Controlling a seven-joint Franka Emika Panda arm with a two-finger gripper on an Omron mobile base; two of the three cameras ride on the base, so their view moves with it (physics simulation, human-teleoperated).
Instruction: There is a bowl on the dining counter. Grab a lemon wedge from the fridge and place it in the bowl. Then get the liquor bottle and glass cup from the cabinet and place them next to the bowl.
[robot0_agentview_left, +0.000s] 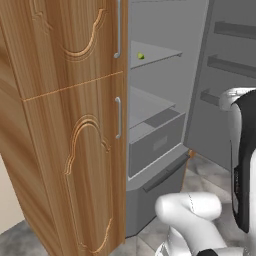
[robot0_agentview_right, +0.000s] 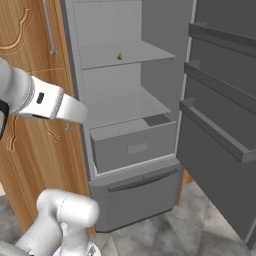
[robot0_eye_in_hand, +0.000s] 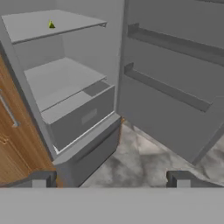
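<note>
While the fridge (robot0_agentview_right: 135, 115) stands with its door (robot0_agentview_right: 220, 110) swung wide to the right, the white arm (robot0_agentview_right: 45, 102) reaches in from the lower left of the right base view, its forearm crossing in front of the wooden cabinet (robot0_agentview_left: 65, 125) and pointing toward the fridge's left wall. In the left base view the same arm rises at the lower right, an elbow joint low down and a dark-edged link standing upright at the right edge. In the hand view the gripper (robot0_eye_in_hand: 111, 179) faces the fridge from well back, its two dark fingertips (robot0_eye_in_hand: 41, 178) set far apart at the bottom with nothing between them: the jaws stand fully spread and hold nothing. The lemon wedge (robot0_agentview_right: 119, 56), a small yellow-green piece, sits on the upper shelf (robot0_agentview_right: 130, 54) inside the fridge, toward the middle of that shelf and well apart from the gripper. Below it a second shelf (robot0_agentview_right: 125, 107) lies bare, and under that a grey drawer (robot0_agentview_right: 132, 147) sits slightly pulled out, with a wider handled drawer (robot0_agentview_right: 137, 192) at the base. The open door carries three grey rails (robot0_agentview_right: 220, 80) stacked one above another. The tall cabinet beside the fridge has carved panel doors and slim metal handles (robot0_agentview_left: 118, 117). The floor (robot0_eye_in_hand: 144, 153) is mottled grey stone tile.
</note>
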